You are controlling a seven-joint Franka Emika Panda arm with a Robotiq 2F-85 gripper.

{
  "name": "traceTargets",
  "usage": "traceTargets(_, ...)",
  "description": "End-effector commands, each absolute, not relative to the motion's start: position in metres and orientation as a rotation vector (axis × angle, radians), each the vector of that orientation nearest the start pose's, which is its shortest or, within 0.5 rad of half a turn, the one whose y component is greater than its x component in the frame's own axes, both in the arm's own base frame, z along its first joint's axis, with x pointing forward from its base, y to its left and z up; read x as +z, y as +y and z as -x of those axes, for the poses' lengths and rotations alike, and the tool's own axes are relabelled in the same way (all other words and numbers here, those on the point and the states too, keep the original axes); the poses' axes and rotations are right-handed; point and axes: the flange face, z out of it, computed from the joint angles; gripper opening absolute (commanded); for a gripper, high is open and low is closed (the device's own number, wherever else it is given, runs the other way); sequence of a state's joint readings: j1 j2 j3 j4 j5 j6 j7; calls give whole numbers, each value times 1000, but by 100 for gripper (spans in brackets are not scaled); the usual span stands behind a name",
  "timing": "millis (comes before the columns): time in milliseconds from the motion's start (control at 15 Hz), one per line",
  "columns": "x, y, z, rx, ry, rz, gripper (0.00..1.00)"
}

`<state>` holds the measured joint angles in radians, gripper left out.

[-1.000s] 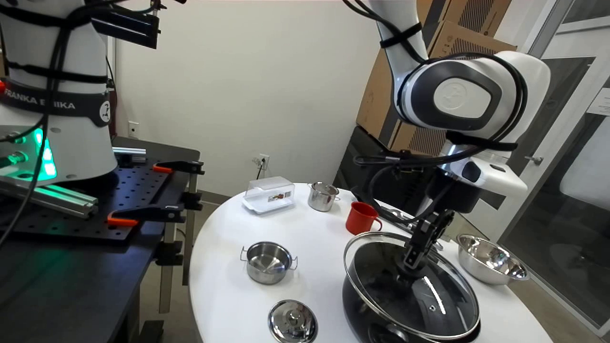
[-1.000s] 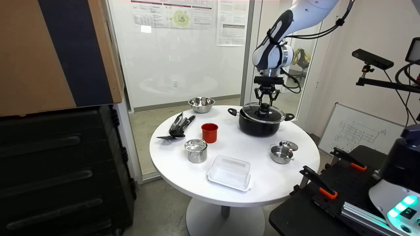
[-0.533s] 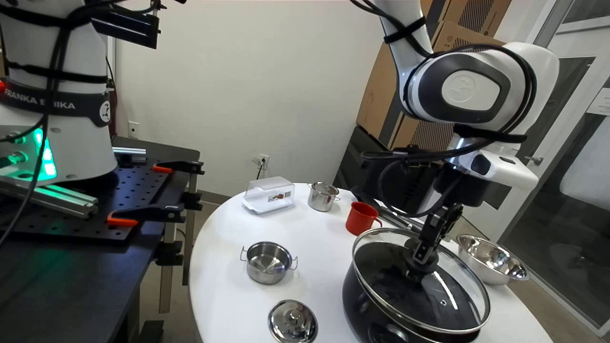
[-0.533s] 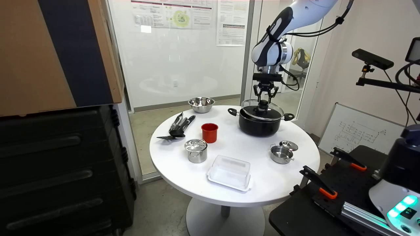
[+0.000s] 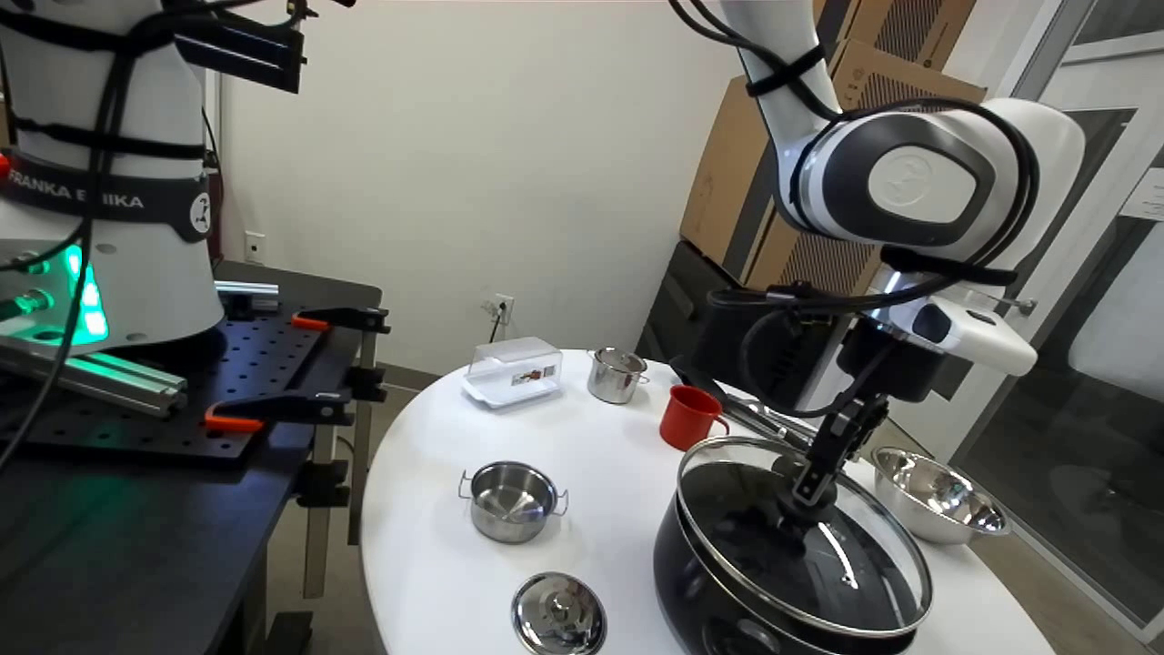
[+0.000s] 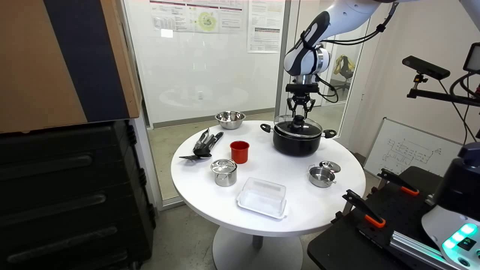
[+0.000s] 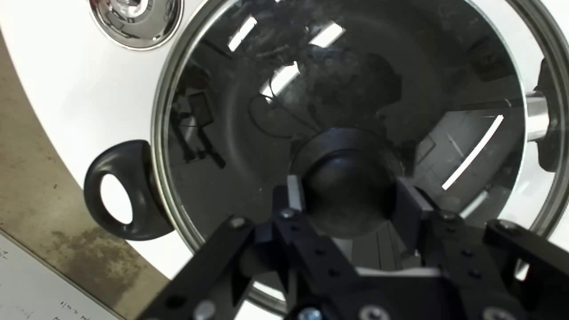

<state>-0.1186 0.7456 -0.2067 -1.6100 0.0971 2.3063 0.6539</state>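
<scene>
My gripper (image 7: 352, 195) is shut on the round black knob (image 7: 346, 178) of a large glass lid (image 7: 364, 84). The pads press on either side of the knob. In both exterior views the lid (image 5: 727, 518) is over a black two-handled pot (image 5: 687, 582), with the gripper (image 6: 299, 114) pointing down from above. The lid is set off from the pot: in the wrist view, white table and one pot handle (image 7: 549, 115) show through its glass. Another handle (image 7: 153, 200) sticks out beyond the rim. Whether the lid touches the pot (image 6: 296, 147) I cannot tell.
On the round white table (image 6: 210, 187) stand a small steel pot (image 5: 511, 500), its loose lid (image 5: 558, 614), a red mug (image 5: 688, 417), a lidded steel pot (image 6: 224, 173), a clear plastic box (image 6: 262, 197), black utensils (image 6: 204, 146) and a steel bowl (image 5: 937, 496).
The gripper and the lid have shifted together, to the right and slightly up in an exterior view, to the left and up in an exterior view. The black pot stays put.
</scene>
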Motion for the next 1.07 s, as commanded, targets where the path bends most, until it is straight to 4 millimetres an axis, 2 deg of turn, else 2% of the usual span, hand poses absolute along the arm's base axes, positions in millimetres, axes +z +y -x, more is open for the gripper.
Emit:
traceTargets(0, 191, -205, -674, 37, 1577, 2793, 25)
traceTargets(533, 178, -205, -682, 43, 1595, 2799, 25)
traceTargets(1000, 175, -206, -672, 73, 1594, 2824, 25)
